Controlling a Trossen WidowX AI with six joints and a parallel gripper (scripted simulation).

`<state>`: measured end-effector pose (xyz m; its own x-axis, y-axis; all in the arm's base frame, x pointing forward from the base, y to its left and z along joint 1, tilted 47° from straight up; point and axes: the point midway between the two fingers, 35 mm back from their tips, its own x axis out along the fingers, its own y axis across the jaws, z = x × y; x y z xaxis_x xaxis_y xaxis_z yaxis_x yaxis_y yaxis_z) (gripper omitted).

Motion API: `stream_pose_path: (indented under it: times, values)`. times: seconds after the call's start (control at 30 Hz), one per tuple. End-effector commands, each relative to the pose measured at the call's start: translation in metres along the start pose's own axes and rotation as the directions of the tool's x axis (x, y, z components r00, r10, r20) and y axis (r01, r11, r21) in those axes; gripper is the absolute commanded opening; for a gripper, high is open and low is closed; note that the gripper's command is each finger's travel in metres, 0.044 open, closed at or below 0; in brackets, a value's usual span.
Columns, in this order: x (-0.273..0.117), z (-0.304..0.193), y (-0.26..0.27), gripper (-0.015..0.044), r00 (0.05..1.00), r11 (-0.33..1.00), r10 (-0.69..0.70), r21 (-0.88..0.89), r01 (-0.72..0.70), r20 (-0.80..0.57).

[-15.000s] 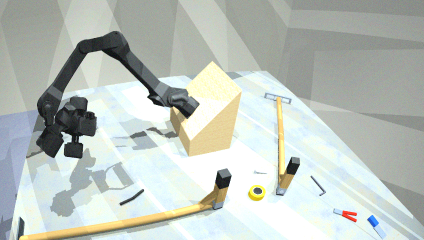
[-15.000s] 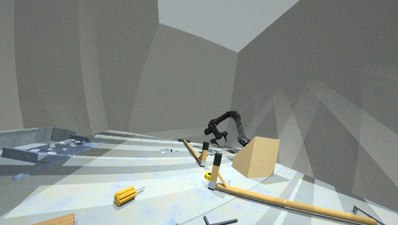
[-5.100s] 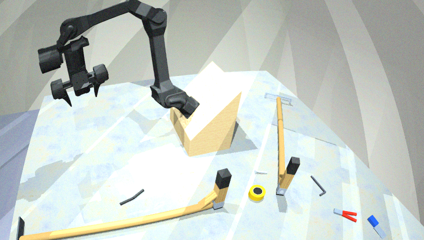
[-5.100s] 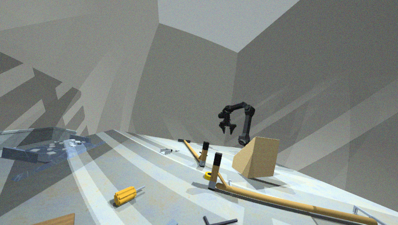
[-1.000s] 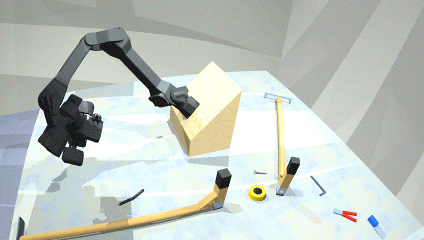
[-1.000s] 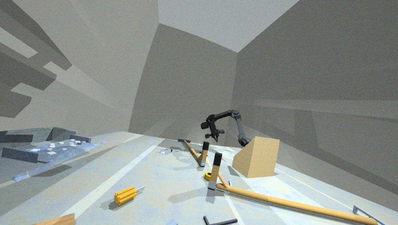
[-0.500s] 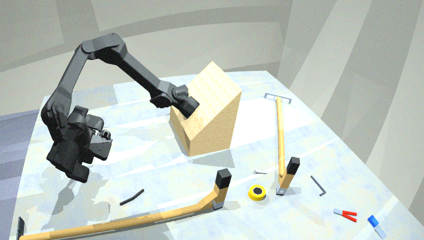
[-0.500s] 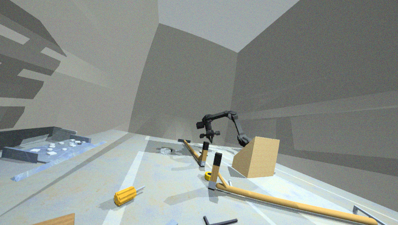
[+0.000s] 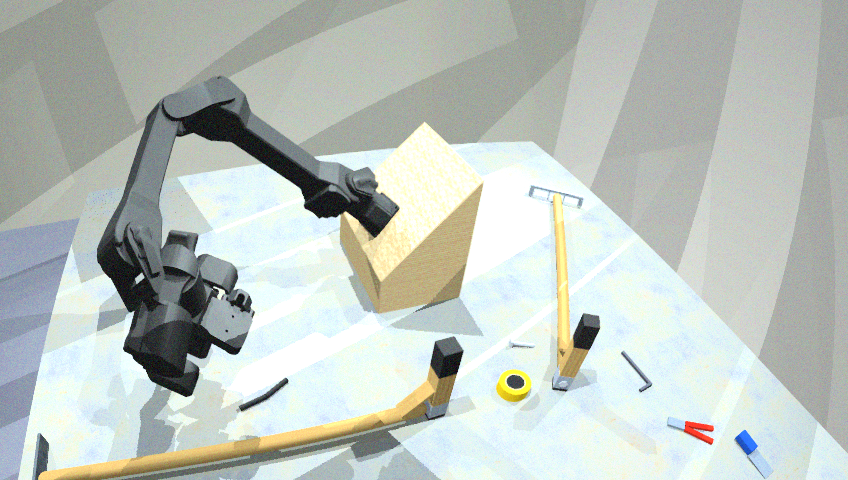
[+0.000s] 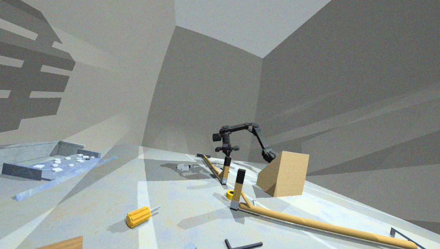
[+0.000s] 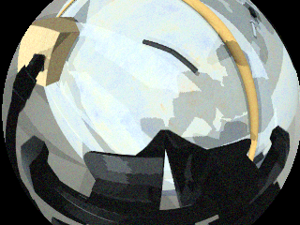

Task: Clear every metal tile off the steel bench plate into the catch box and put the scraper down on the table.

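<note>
My gripper (image 10: 228, 153) (image 11: 164, 135) is shut and empty, fingertips together, above the table at the left in the top view. A long wooden-handled tool (image 9: 238, 444) (image 10: 211, 166) (image 11: 244, 70) with a dark solid blade (image 9: 41, 453) (image 10: 203, 155) lies near it, its black-topped grip (image 9: 445, 359) upright. A similar tool (image 9: 561, 255) (image 10: 308, 223) with an open-frame head (image 9: 539, 192) lies farther right. Several pale metal tiles (image 10: 56, 169) lie on the bluish steel plate (image 10: 85, 165), at the left in the exterior view. Behind it stand grey walls (image 10: 27, 151), apparently the catch box's. The gripper's fingertips are hidden in the top view.
A large wooden wedge block (image 9: 422, 237) (image 10: 293, 174) (image 11: 53, 61) stands beside another part of the arm. A dark bent rod (image 9: 263, 394) (image 11: 171, 51), yellow tape roll (image 9: 514, 385), screw (image 9: 522, 344), hex key (image 9: 636, 371), red-handled pliers (image 9: 696, 428) and orange screwdriver (image 10: 138, 217) lie about.
</note>
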<state>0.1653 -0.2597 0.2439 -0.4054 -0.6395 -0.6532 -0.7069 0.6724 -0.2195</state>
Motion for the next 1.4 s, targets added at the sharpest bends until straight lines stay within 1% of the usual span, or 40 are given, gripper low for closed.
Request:
stream_pose_path:
  times: [0.0,0.7,1.37]
  values:
    - [-0.005,0.018,-0.008,0.0,1.0,0.999,-0.022,0.033,0.021,0.017]
    - [-0.037,0.109,-0.028,0.0,0.99,0.98,-0.116,0.175,0.099,0.086]
    - [-0.072,0.198,-0.021,0.0,0.97,0.942,-0.192,0.307,0.139,0.15]
